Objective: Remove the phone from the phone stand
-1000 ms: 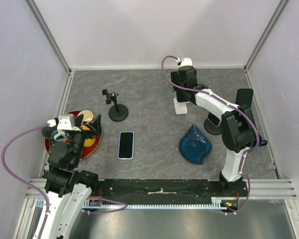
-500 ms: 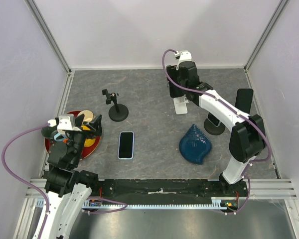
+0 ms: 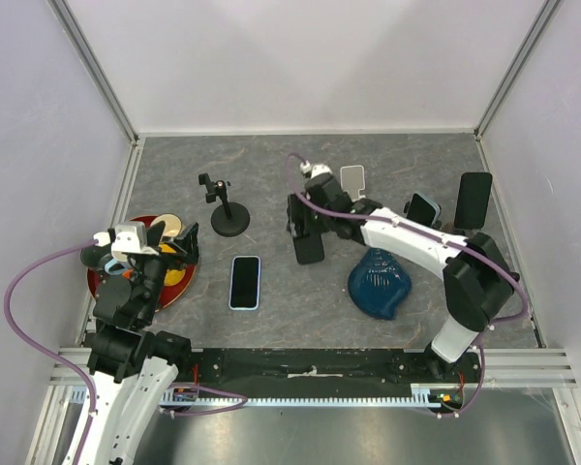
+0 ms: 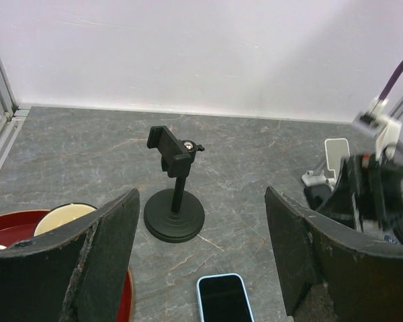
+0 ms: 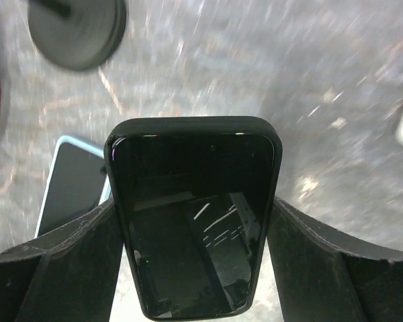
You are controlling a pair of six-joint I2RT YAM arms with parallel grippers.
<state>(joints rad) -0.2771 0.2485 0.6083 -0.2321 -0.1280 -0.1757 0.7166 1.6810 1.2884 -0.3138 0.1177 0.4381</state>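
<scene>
As it hangs above the grey counter (image 3: 271,165), black glossy phone (image 5: 195,201): pinched by its edges in the right pincer (image 5: 196,268), likely for laying down.
White plastic phone stand (image 3: 352,178): beyond that pincer, well apart, bare; lift looks done.
Left pincer (image 4: 200,248): spread, idle.
Red lacquer plate (image 4: 13,225): under left pincer, cream bowl (image 4: 64,216) on it.

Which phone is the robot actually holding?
The black phone, clamped in the right gripper. The light-blue phone lies flat on the table; two dark phones stand propped at the right.
</scene>
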